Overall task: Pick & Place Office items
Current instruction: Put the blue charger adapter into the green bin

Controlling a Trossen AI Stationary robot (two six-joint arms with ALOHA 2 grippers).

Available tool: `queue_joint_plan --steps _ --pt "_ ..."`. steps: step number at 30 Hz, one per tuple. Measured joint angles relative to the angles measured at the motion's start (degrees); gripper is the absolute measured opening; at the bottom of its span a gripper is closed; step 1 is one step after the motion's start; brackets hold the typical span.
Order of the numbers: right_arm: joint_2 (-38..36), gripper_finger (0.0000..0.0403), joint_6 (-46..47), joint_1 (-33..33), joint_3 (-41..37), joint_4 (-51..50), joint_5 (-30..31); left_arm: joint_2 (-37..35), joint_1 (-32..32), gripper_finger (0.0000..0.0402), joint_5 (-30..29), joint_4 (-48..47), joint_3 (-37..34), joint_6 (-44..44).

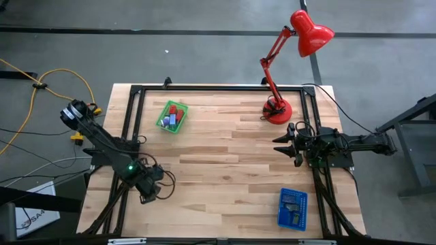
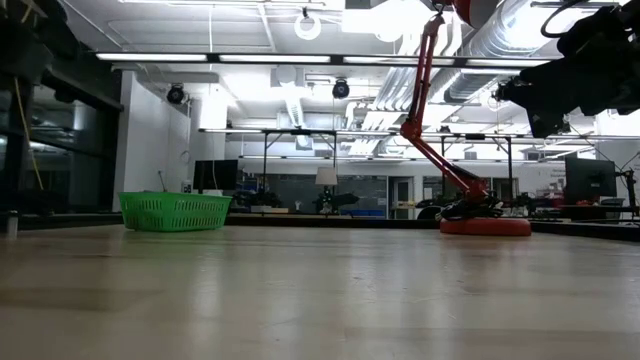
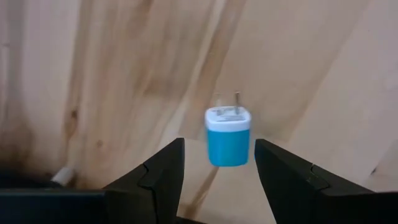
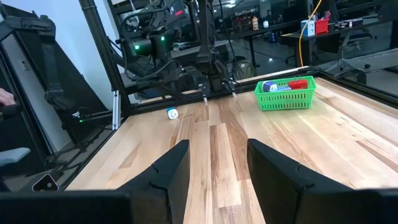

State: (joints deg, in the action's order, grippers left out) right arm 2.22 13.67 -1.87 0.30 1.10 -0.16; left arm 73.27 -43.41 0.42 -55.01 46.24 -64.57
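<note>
Left gripper point(image 3: 217, 180) jaws gape over the blue charger block point(image 3: 227, 137) (prongs sideways, untouched); right gripper point(image 4: 214, 180) jaws spread, empty.

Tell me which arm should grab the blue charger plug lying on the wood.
Left. The left hand is open right over the blue charger plug, which sits between its fingers. The right hand waits open near the red lamp, across the table.

Blue plug block point(image 3: 227, 137) with white top and two prongs, on its side on bare wood, centre of left wrist frame. Blue, red pieces point(image 1: 172, 117) in basket, upper left.
</note>
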Motion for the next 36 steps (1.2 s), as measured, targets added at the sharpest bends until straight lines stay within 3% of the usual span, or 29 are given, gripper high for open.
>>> queue_joint_plan --steps 14,36 --pt "0.0 0.0146 0.0 0.0 0.0 0.0 0.0 3.3 -3.1 0.0281 -0.5 2.6 0.0 0.2" --pt "0.0 0.0146 0.0 0.0 0.0 0.0 0.0 9.3 -4.4 0.0285 -2.2 4.6 -1.6 -1.9"
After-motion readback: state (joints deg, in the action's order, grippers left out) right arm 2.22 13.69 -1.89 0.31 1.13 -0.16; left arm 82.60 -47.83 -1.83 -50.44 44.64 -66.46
